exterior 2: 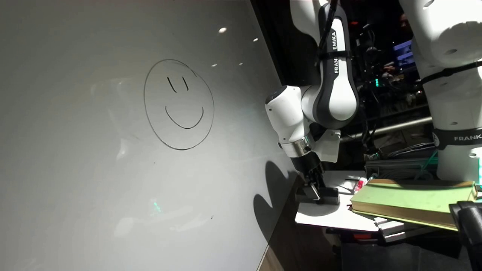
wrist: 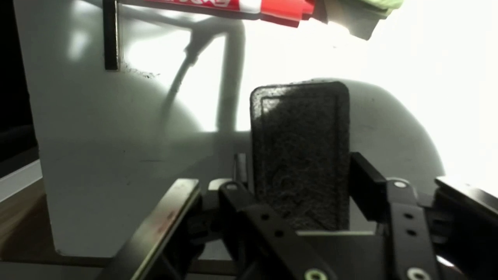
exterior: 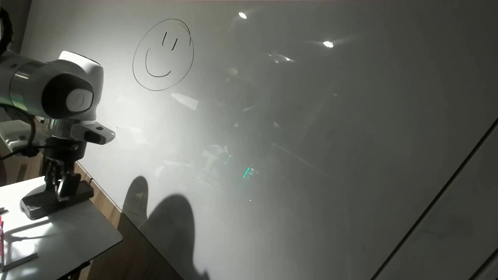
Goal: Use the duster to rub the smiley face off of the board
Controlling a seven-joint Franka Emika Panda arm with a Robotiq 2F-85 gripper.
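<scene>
Duster [wrist: 300, 132]: give location and axis.

On the white tabletop [wrist: 85, 186]. The long axis runs toward the board [exterior 2: 75, 180], with one short end close to the tabletop's board-side edge. In the wrist view the opposite short end points toward the red marker [wrist: 218, 4].

Gripper [wrist: 299, 167] setting?

Part-spread, to about the duster's width. The fingers [wrist: 367, 186] flank both long sides; whether they clamp it cannot be told.

Surroundings and obstructions?

A dark strip [wrist: 111, 37] lies near the marker. In an exterior view, a green book [exterior 2: 408, 199] lies on the side away from the board. In the wrist view the gripper partly covers the duster's near end. In both exterior views the smiley face [exterior 2: 179, 105] on the board is whole.

Duster appearance?

Dark grey, flat, rounded corners, rough-textured face, inset rectangular outline; one corner lit.
</scene>
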